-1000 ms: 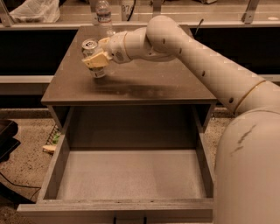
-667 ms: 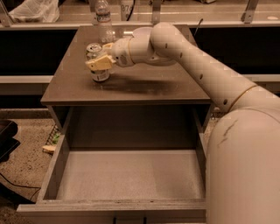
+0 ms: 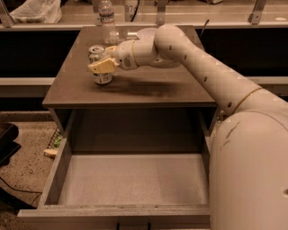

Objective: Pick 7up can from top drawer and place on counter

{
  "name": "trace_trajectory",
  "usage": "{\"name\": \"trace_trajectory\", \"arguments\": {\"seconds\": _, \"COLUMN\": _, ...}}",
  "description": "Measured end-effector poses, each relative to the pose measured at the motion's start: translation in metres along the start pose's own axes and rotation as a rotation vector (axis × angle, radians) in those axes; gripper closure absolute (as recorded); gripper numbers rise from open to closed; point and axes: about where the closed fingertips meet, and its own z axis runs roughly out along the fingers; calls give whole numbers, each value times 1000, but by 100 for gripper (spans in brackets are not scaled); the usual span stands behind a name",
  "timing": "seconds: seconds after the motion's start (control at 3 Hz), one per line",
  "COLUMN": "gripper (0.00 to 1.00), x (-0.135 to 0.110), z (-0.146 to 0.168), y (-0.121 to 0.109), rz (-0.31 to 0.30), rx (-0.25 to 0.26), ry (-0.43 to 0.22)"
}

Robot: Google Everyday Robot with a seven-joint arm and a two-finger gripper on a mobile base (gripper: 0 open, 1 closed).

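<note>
Nearest, at 6 o'clock in the view, the top drawer stands pulled wide open, its flat grey floor bare between low side walls. At 4 o'clock the robot's pale rounded body fills the right corner. At 9 o'clock, left of the drawer, lies speckled floor with a dark object at the edge; what it is cannot be told.

Beyond the drawer is the counter, a brown slab forming the cabinet top. The arm reaches across it from the body toward 10 o'clock.

At the arm's tip the gripper sits over the left part of the counter, at about 10 o'clock from the slab's middle. Its yellowish fingers are releasing the 7up can, one finger crossing the can's front. The can stands upright, its silver pull-tab top showing above the finger and its base at the counter surface; whether it rests fully there cannot be told.

Farther back, at 12 o'clock from the can, a clear water bottle stands near the counter's rear edge. Behind everything runs a pale shelf with metal posts, and a crumpled plastic bag lies at its 11 o'clock end.
</note>
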Motion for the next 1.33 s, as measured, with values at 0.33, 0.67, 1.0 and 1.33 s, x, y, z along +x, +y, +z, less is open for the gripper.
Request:
{"name": "trace_trajectory", "arguments": {"seconds": 0.33, "gripper": 29, "x": 0, "z": 3, "y": 2, "rz": 0, "rx": -5, "ry": 0}}
{"name": "trace_trajectory", "arguments": {"seconds": 0.67, "gripper": 5, "x": 0, "z": 6, "y": 3, "rz": 1, "rx": -10, "ry": -1}}
{"name": "trace_trajectory", "arguments": {"seconds": 1.0, "gripper": 0, "x": 0, "z": 8, "y": 4, "rz": 1, "rx": -13, "ry": -1}}
{"name": "trace_trajectory", "arguments": {"seconds": 1.33, "gripper": 0, "x": 0, "z": 8, "y": 4, "rz": 1, "rx": -13, "ry": -1}}
